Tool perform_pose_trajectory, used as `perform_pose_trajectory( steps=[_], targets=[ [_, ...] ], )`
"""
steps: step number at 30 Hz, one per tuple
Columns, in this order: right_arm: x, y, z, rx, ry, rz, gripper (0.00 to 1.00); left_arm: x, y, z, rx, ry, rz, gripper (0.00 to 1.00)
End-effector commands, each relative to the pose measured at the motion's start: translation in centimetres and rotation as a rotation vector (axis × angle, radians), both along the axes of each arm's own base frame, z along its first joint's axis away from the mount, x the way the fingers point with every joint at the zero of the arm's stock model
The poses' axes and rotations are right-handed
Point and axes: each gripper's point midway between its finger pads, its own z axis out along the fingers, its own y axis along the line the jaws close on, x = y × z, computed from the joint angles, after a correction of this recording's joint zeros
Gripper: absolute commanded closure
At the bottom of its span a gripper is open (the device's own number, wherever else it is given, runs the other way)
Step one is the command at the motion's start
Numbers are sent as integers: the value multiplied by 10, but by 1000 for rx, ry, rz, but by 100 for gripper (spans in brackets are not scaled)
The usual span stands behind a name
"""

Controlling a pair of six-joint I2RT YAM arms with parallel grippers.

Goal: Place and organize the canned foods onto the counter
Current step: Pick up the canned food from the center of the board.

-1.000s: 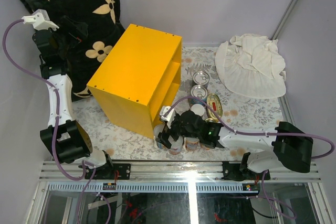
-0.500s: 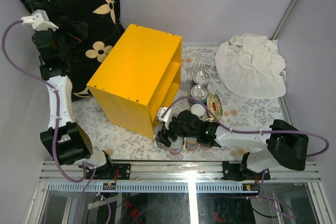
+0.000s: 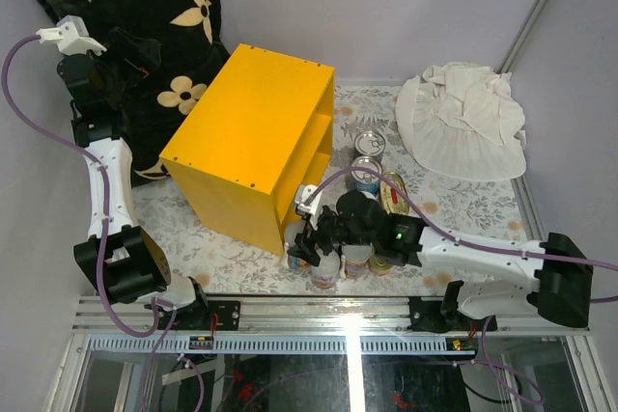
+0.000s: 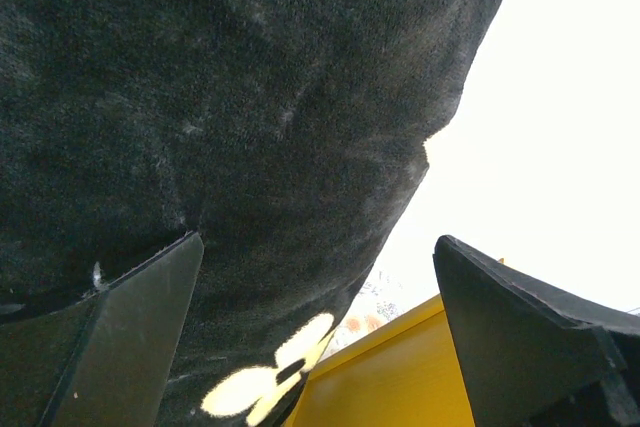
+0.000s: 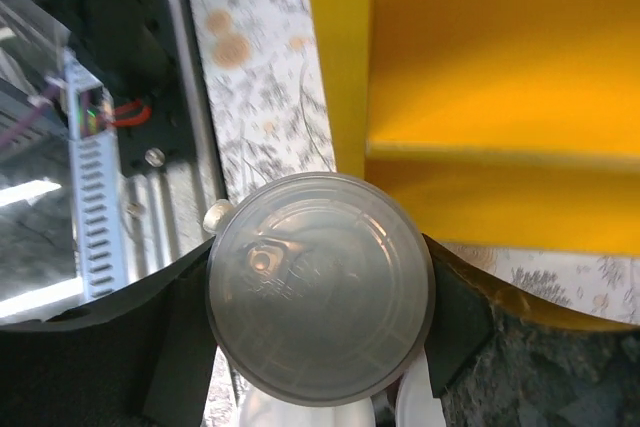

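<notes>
the right gripper (image 3: 311,244) is pinching a slim white-lidded can (image 5: 320,287) by its sides, with one dark finger (image 5: 185,347) against the lid's 9 o'clock edge and the other against its 3 o'clock edge in the wrist view, the lid facing the camera. from above, this can is at about 5 o'clock of the yellow box (image 3: 246,137), just beside the near corner of its open front; whether it rests on the flower-patterned table (image 3: 222,253) or hangs just above it cannot be told. the box lies with its opening turned toward 3 o'clock, and a shelf shows inside it. more slim cans (image 3: 358,260) stand in a tight cluster at the held can's 3 o'clock, partly under the right arm. two silver-topped cans (image 3: 368,145) stand one behind the other at 3 o'clock of the box's opening, and a gold oval tin (image 3: 392,192) lies just beside the nearer one, at its 4 o'clock, crossed by the arm's cable. a crumpled white cloth (image 3: 463,123) lies at the table's 2 o'clock corner. the left gripper (image 4: 318,240) is raised at 10 o'clock of the box, its fingers spread wide with nothing between them, close against the black pillow (image 4: 250,117)
</notes>
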Motion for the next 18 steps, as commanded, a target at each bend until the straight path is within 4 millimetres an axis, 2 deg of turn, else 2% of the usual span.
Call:
perform_pose_trajectory(
  steps=[1, 3, 5, 7, 12, 14, 18],
  targets=[
    [-12, 9, 165, 347, -121, 79, 100, -6, -1, 18, 15, -24, 14, 0],
    [-18, 1, 193, 371, -144, 97, 100, -9, -4, 18, 9, 8, 4, 0],
    [-25, -8, 220, 386, -169, 124, 100, -15, -9, 34, 20, -66, 9, 0],
    [-37, -16, 246, 401, -198, 184, 100, -18, -13, 36, 16, -70, -1, 0],
    [-58, -35, 306, 456, -253, 272, 100, -10, -20, 24, 15, -9, -37, 0],
    [-55, -34, 325, 478, -274, 266, 100, -11, -26, 23, 15, -14, -57, 0],
    [-36, -30, 362, 539, -307, 178, 100, -9, -26, 23, -4, -16, -59, 0]
  ],
)
